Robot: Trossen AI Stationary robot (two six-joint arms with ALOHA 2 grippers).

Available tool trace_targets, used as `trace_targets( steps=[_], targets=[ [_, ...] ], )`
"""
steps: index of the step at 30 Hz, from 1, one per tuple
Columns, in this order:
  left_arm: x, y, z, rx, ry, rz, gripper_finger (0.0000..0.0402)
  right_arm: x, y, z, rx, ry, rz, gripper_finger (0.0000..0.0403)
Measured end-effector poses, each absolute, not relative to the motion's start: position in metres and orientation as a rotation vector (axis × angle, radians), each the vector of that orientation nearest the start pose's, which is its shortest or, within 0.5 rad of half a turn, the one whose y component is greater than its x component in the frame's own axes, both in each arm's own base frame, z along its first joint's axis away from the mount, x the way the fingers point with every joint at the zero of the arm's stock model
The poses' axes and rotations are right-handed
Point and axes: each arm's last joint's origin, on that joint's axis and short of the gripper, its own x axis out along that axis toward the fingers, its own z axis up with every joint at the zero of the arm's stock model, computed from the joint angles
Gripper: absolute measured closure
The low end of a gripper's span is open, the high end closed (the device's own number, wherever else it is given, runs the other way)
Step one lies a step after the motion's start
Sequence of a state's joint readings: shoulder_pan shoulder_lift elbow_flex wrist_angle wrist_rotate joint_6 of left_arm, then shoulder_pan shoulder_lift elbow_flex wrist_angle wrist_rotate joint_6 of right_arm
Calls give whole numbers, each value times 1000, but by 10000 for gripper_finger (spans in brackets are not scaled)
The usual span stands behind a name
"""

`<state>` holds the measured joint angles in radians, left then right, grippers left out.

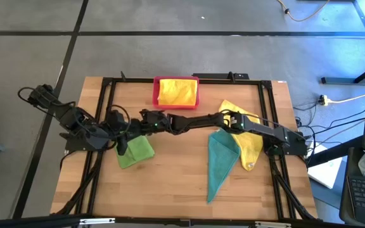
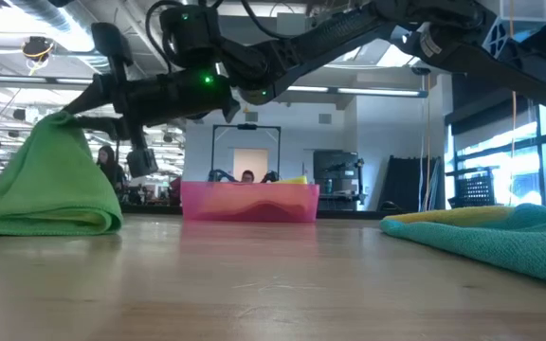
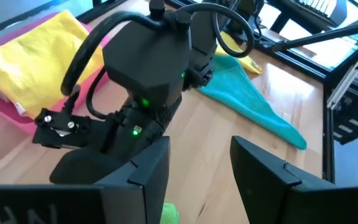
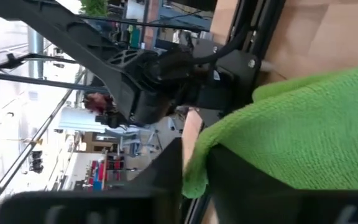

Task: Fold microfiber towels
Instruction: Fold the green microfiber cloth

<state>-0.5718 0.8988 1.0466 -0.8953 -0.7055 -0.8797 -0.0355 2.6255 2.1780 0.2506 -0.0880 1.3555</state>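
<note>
A bright green towel lies at the table's left, drawn up to a peak on one side. My right gripper reaches across from the table's right and is shut on the towel's raised part. My left gripper hovers open just left of it, above the towel, touching nothing. A teal towel and a yellow towel lie flat and overlapping at the right. Another yellow towel sits in the pink tray. My right gripper pinches an edge of the green towel between its two fingers, coming nearly level from the table's right. One layer or several, I cannot tell. The held part stands raised, and the towel's lower part rests on the table.
The pink tray stands at the far edge's middle. A black frame runs around the tabletop. Bare wood lies between the green and teal towels and along the near edge. People show in the room beyond the table.
</note>
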Motion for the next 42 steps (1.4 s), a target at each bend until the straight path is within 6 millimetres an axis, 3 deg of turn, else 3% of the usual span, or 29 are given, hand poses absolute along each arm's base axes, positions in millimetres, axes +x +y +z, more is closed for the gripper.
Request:
trace_targets(
  steps=[9, 14, 22, 28, 31, 37, 42],
  targets=[
    [138, -66, 342, -377, 513, 397, 239, 592, -24, 173, 1334, 193, 81, 165],
    [138, -66, 341, -369, 519, 404, 239, 590, -23, 173, 1304, 284, 210, 115],
    [138, -65, 341, -404, 494, 434, 239, 590, -24, 170, 1210, 298, 204, 107],
    [138, -65, 341, -433, 486, 444, 239, 582, -30, 144, 1091, 555, 120, 106],
    [138, -65, 341, -461, 487, 444, 239, 580, -32, 141, 1089, 588, 102, 106],
    [138, -66, 341, -457, 495, 437, 239, 582, -39, 150, 1106, 531, 201, 106],
    [137, -65, 341, -407, 507, 425, 239, 573, -25, 138, 1030, 746, 370, 106]
  ],
)
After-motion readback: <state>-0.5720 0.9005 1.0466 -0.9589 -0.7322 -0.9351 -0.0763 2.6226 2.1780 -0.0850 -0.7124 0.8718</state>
